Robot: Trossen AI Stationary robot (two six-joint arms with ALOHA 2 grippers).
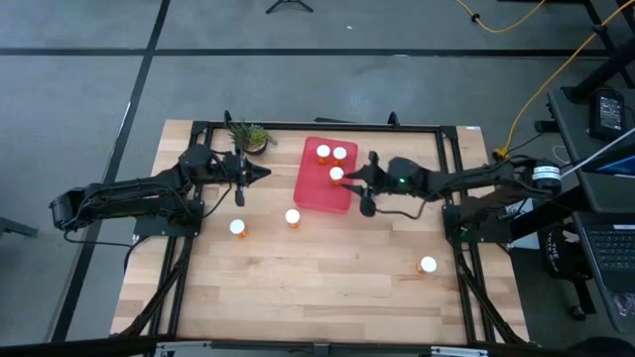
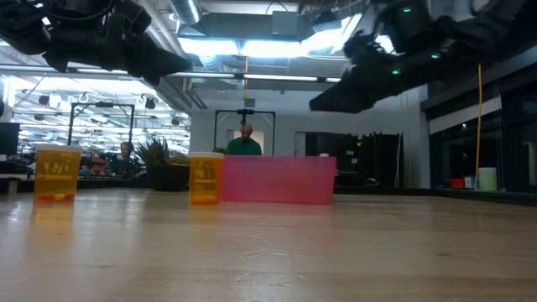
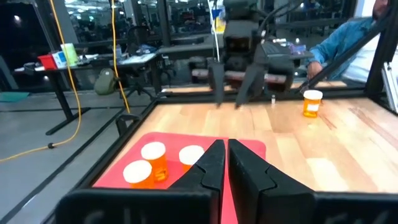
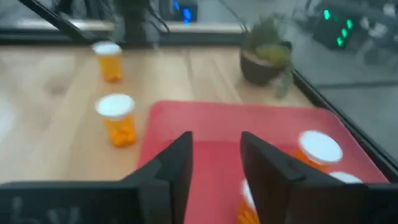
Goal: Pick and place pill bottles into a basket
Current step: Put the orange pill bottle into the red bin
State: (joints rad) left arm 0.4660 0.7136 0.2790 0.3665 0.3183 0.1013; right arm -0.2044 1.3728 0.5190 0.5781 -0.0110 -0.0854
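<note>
The red tray (image 1: pixel 319 190) lies at the table's far middle with three orange, white-capped pill bottles standing in it (image 1: pixel 323 152) (image 1: pixel 339 153) (image 1: pixel 336 175). Three more bottles stand on the wood: two near the tray's near-left side (image 1: pixel 238 227) (image 1: pixel 293 216) and one at the near right (image 1: pixel 428 265). My right gripper (image 1: pixel 352 180) (image 4: pixel 214 155) is open and empty, raised over the tray's right edge beside the nearest tray bottle (image 4: pixel 249 196). My left gripper (image 1: pixel 266 174) (image 3: pixel 225 158) is shut and empty, held above the table left of the tray.
A small green potted plant (image 1: pixel 250 137) stands at the far edge, left of the tray. A dark frame (image 1: pixel 327 126) borders the tabletop. Bare wood stretches across the table's near half. A person shows in the room behind the table (image 2: pixel 245 141).
</note>
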